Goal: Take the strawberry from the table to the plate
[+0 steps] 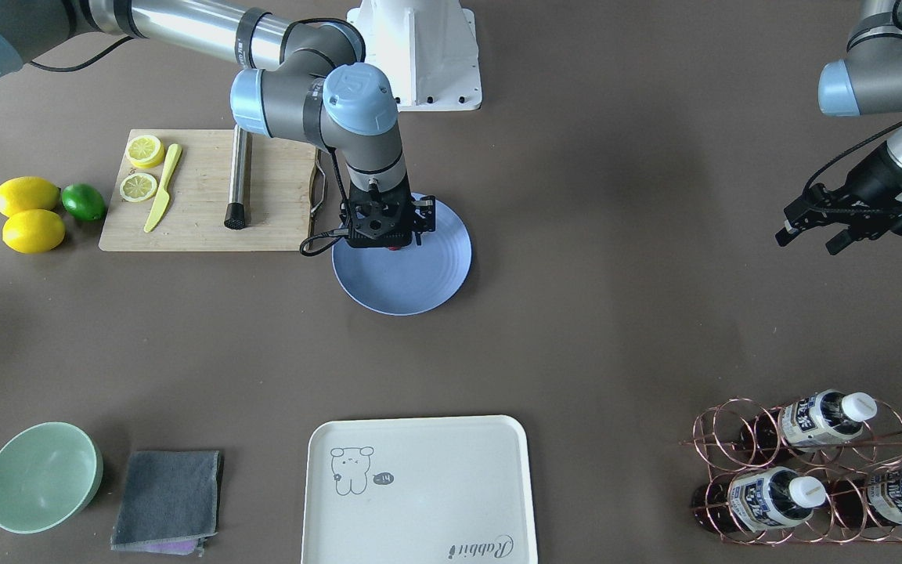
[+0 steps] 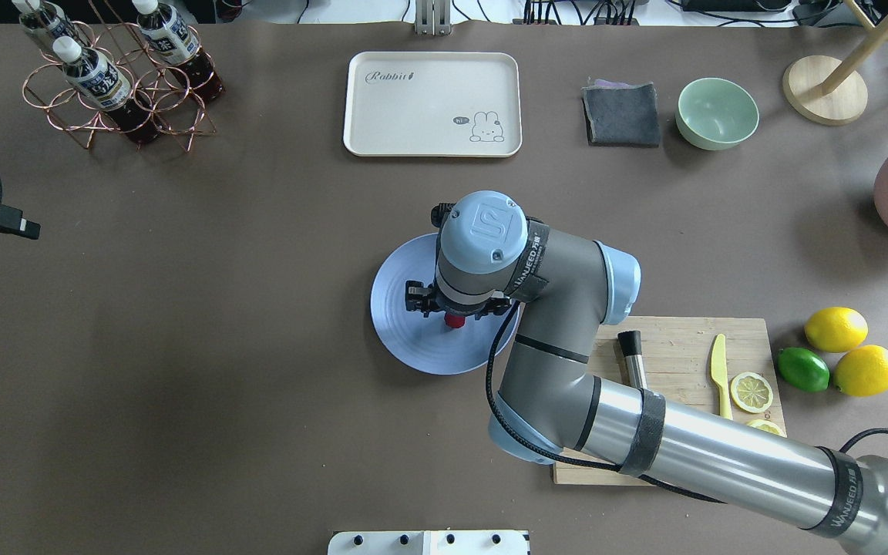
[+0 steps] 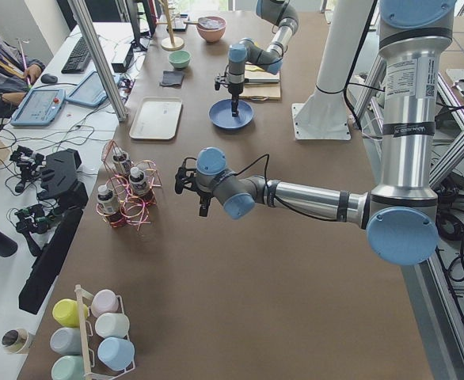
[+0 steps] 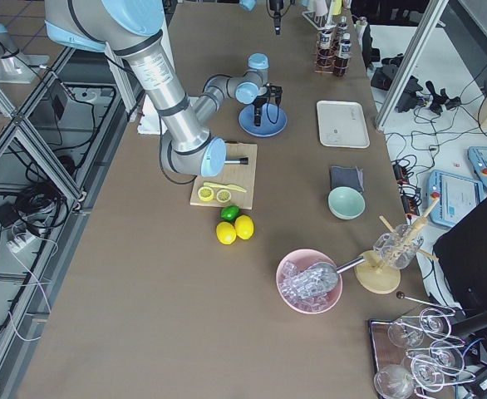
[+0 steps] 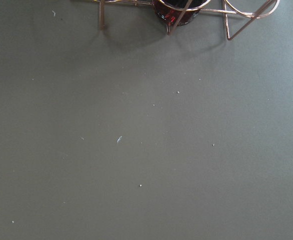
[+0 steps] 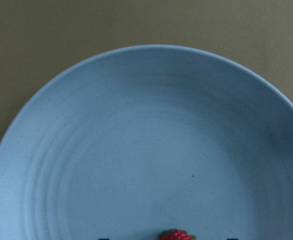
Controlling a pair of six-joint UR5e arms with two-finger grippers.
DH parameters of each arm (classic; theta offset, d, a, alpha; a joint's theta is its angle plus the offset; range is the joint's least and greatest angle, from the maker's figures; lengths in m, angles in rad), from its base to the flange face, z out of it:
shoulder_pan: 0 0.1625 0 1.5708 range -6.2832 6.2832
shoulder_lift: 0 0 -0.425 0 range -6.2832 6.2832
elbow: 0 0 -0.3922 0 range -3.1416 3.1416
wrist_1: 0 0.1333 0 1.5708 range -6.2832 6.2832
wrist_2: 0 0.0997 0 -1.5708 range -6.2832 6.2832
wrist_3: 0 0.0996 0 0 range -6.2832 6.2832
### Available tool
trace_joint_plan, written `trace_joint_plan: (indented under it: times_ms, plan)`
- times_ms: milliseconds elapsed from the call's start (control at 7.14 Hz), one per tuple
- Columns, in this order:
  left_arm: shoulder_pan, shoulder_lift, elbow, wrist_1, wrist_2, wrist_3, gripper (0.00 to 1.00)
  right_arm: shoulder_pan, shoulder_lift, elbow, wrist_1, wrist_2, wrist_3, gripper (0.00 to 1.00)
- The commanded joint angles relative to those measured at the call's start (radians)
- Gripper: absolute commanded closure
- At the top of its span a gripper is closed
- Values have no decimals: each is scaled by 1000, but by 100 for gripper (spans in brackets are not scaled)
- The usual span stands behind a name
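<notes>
We saw the right gripper (image 2: 455, 311) poised upright over the plate (image 1: 412, 282), inside the rim on the robot's side. The strawberry (image 6: 177, 234) sat on the plate directly beneath it, a small red bumpy berry with a green edge. In the wrist view, only dark slivers of the fingers showed at the bottom edge. They stood clear of the berry on both sides, so we read the jaws as released.

The plate was round, matte blue-lavender and faintly ringed. Its edge lay just beside the corner of the pale wooden cutting board (image 1: 200, 227). On every other side the plain grey-brown table (image 1: 615, 313) ran open around it.

The cream rectangular tray (image 1: 420, 501) with rounded corners lay well apart, at the operators' edge. The left gripper (image 1: 809, 235) hung over bare covering with its black fingers spread and nothing between them. Near it stood the copper wire rack (image 1: 803, 470) of capped bottles. Its thin loops edged the top of the left wrist view, and below them we saw only dull, lightly speckled covering.
</notes>
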Motion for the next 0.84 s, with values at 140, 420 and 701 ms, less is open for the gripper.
trace_joint_plan:
  times_ms: [140,420,701]
  plan:
    - [-63,21,-20,33,-56,64,3,184,-68,102,-17,146,-44,1]
    - [-165,26,-95,297,-56,338,3,373,-220,252,-137,258,-377,0]
    - [-343,9,-147,665,-53,752,3,558,-402,317,-187,333,-723,0]
